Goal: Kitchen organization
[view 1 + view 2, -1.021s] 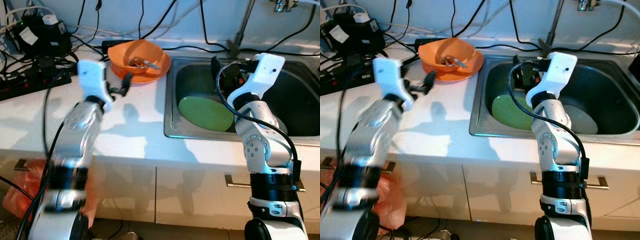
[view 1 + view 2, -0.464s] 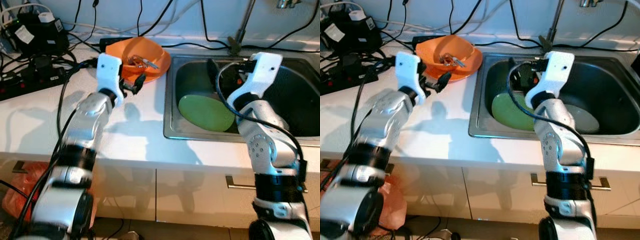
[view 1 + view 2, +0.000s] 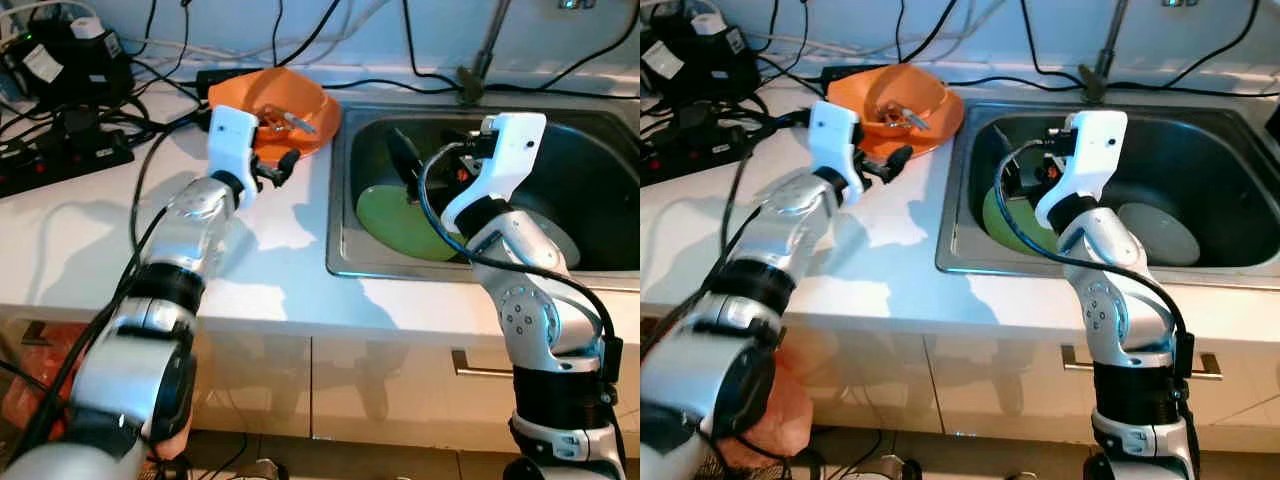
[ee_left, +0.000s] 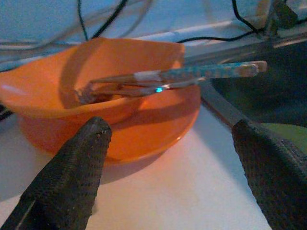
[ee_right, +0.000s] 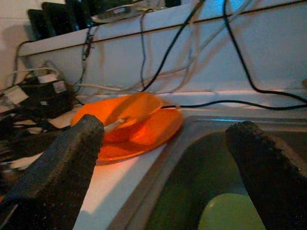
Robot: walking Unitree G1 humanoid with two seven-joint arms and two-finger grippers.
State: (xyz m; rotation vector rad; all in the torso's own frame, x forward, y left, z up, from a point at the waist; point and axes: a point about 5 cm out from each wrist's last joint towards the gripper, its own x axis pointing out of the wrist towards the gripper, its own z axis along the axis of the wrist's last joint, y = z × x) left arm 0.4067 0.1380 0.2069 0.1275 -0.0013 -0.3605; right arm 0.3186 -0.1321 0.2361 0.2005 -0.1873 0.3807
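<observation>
**Left gripper at the orange bowl; utensils could spill**

The bowl (image 3: 283, 103) sits on an orange plate (image 3: 318, 133) at the upper centre of the left eye view, on the counter (image 3: 270, 235) just left of the sink (image 3: 345, 200). Two utensils (image 4: 172, 76) lie in it, their handles sticking out over the rim toward the sink; there may be more, but they overlap too closely to tell. The left gripper (image 3: 278, 168) hovers just in front of the bowl with its fingers (image 4: 72, 167) spread wide and nothing between them.

The likely trouble: if the fingers close on the rim or push forward, the bowl may slide on the plate or tip, and the overhanging handles could roll out onto the counter or into the sink. Cables (image 3: 150, 110) trail close behind and to the left, so a wide swing could snag one.

The right gripper (image 3: 405, 165) hangs over the sink, also wide open and empty, above a green plate (image 3: 400, 225); a drop there could knock that plate against the grey plate (image 3: 1155, 232) beside it.

Count: one bowl, one orange plate, two plates in the sink, at least two utensils, two grippers.
</observation>
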